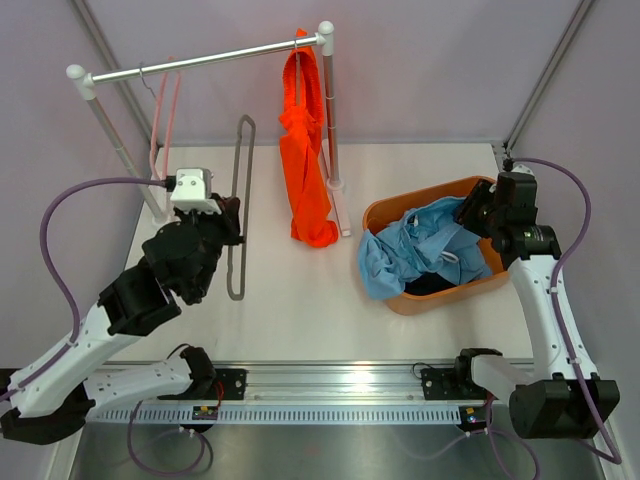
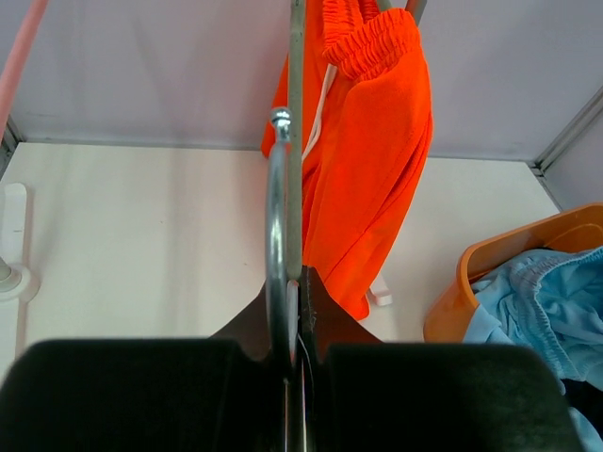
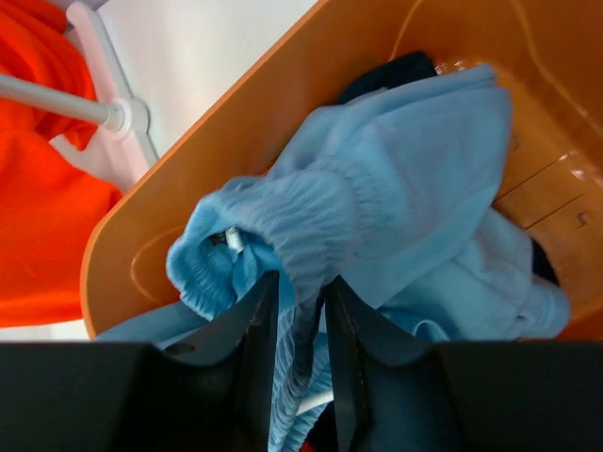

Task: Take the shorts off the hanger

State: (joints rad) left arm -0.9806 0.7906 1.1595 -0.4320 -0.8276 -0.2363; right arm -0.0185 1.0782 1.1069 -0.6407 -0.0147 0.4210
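My left gripper [image 1: 230, 215] [image 2: 300, 282] is shut on a bare grey hanger [image 1: 246, 150], pinching it by its metal hook [image 2: 276, 207] and holding it above the table. The orange shorts [image 1: 308, 170] [image 2: 372, 141] hang from the right end of the rack rail [image 1: 200, 60]. The light blue shorts [image 1: 420, 250] [image 3: 405, 188] lie heaped in the orange basket [image 1: 385, 215], over the dark navy shorts [image 1: 432, 285] [image 3: 396, 71]. Above the basket's far right side my right gripper [image 1: 475, 210] [image 3: 301, 287] is open, with a fold of the light blue waistband still lying between its fingers.
A pink hanger [image 1: 165, 110] hangs empty at the rail's left end. The rack's white posts [image 1: 328, 110] stand at the back of the table, the right one just left of the basket. Light grey walls close in the back and sides.
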